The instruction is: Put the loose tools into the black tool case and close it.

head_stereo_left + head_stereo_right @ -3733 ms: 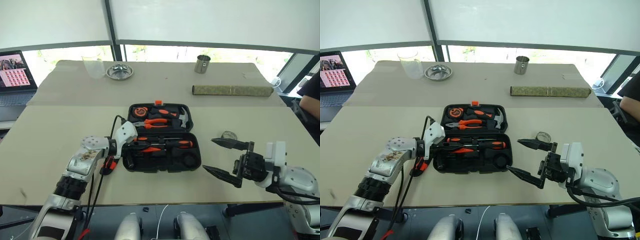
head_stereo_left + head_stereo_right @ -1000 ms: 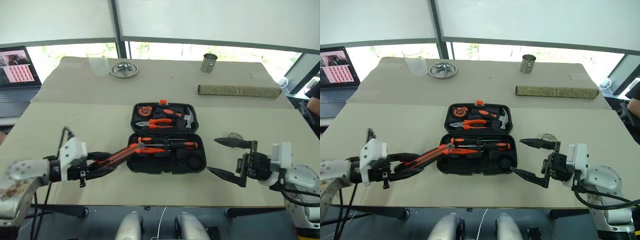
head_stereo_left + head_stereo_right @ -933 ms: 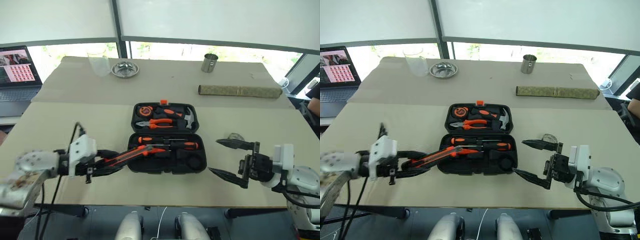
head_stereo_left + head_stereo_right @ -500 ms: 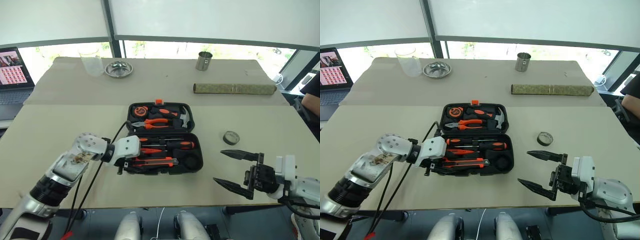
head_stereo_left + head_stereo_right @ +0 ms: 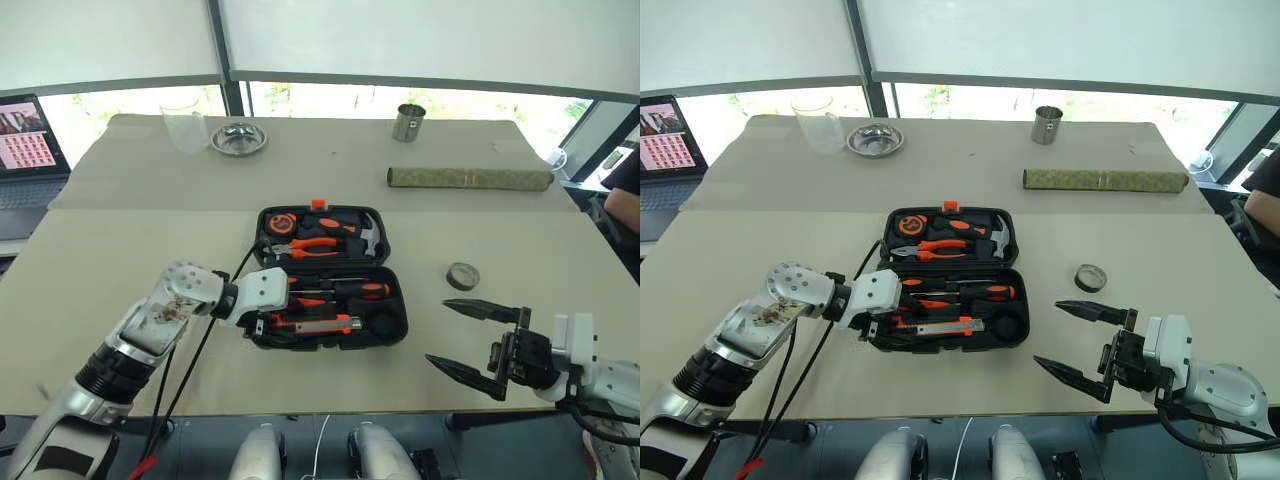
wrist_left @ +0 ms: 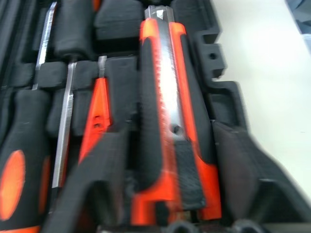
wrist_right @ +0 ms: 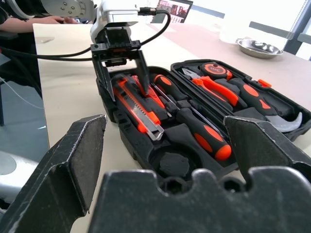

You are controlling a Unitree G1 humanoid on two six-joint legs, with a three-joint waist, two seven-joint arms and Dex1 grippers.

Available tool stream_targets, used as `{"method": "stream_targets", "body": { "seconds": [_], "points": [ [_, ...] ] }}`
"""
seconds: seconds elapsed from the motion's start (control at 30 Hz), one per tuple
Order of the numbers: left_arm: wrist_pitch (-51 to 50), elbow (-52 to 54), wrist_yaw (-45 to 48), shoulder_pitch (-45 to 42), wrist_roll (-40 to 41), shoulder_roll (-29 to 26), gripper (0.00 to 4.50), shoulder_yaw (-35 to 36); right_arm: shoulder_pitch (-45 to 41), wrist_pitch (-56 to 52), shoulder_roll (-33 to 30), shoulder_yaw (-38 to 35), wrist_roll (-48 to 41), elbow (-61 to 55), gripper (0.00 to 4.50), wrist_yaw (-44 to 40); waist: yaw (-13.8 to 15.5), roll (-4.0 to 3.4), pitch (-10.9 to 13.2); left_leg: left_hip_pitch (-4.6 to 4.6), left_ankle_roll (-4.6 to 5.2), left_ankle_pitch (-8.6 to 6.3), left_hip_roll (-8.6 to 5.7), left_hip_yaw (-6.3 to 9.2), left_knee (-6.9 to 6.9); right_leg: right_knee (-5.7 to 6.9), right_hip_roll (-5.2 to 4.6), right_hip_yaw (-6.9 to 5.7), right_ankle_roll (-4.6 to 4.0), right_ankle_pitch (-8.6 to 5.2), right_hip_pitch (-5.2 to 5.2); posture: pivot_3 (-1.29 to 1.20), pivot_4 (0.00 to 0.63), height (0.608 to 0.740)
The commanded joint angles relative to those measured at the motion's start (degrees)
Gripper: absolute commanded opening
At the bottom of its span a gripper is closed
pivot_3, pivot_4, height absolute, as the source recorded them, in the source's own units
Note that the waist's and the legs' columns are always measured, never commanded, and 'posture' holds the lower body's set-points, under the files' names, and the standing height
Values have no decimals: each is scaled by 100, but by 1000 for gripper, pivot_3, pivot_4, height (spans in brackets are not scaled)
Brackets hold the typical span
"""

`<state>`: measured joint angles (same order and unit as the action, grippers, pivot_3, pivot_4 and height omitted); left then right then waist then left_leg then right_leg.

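1. Left eye view: black tool case lying open in the middle of the desk, lid half holding pliers and hammer, base half holding the screwdrivers. Left tool reaching over the near left corner of the base, right at the butt of the utility knife, which lies along the front row of slots. Small dark tape roll loose on the desk, well apart from the case, beyond the right tool.

2. Right eye view: same layout; right tool hovering above the desk near the front edge, fingers spread wide, nothing between them. Round recess at the near right of the base empty, probably the roll's seat.

3. Left wrist view: knife lying in its moulded slot, slim orange tester screwdriver in the slot beside it. Left fingers standing apart on either side of the knife's butt, apparently not pinching it. Judged: knife placement at its release stage.

4. Right wrist view: left tool poised over the knife, fingers splayed; screwdrivers seated.

5. Next, likely: drawing the left tool back clear of the case, fetching the tape roll with the right tool, dropping it into the recess, then folding the lid shut and latching.
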<state>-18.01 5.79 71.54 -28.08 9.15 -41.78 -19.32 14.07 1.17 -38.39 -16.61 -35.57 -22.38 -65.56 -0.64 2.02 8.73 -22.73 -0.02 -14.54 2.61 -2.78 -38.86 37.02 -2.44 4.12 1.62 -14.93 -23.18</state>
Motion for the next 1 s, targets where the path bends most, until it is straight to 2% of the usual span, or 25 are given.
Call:
{"method": "stream_targets", "body": {
  "seconds": [0.03, 0.2, 0.3, 0.47, 0.6, 0.77, 0.9, 1.0],
  "points": [
    [326, -64, 3, -22, 460, 387, 4028, 342, -122, 106, 22, -80, -41, -82, 4500, 41, 6, 1, 0, -1, 0, 0, 0, 0, -1, 0, 0, 0, 0, 0, 0, 0, 150, 740],
    [236, -90, 117, -68, 1148, 628, 4028, 904, -214, 104, 102, 3, 7, -48, 4500, 88, 8, 2, 1, -9, 0, 0, 0, 9, -11, 5, -1, -5, 1, 1, -3, 0, 150, 740],
    [679, -286, 269, 68, 1056, 561, 3277, 976, -235, 107, 147, 18, 30, -31, 4500, 113, 4, 1, 1, -8, 0, 0, -1, 12, -10, 7, 0, -7, 1, 1, -3, 0, 150, 740],
    [1437, -505, 427, 292, 928, 761, 1405, 844, -278, 114, 231, 49, 79, -21, 4500, 198, 4, 1, 1, -9, 0, 0, -1, 12, -11, 7, -1, -7, 0, 1, -1, 0, 150, 740],
    [1870, -793, 247, 415, 412, 845, 35, 568, -254, 113, 264, 74, 100, -97, 4500, 266, 29, 1, 1, -7, 0, 1, -3, 12, -13, 7, -1, -7, 0, 2, 2, 0, 150, 740],
    [1917, -1056, -37, 498, -30, 915, 35, 348, -192, 91, 247, 33, 76, -174, 4500, 318, 35, 1, 0, -7, 0, 1, -3, 12, -13, 7, -1, -6, 0, 2, 1, 0, 150, 740],
    [1799, -1090, -5, 486, 66, 1042, 35, 291, -182, 71, 219, 10, 68, -181, 4500, 348, 61, -2, -2, 5, 0, 1, -3, 12, -13, 9, -2, -6, 1, 2, 13, 0, 150, 740],
    [1614, -1373, -159, 400, -435, 1010, 35, -4, -196, 73, 215, 27, 84, -161, 4500, 369, 100, -4, -5, 11, 0, 1, -4, 12, -14, 9, -2, -6, 1, 2, 20, 0, 150, 740]
  ]
}}
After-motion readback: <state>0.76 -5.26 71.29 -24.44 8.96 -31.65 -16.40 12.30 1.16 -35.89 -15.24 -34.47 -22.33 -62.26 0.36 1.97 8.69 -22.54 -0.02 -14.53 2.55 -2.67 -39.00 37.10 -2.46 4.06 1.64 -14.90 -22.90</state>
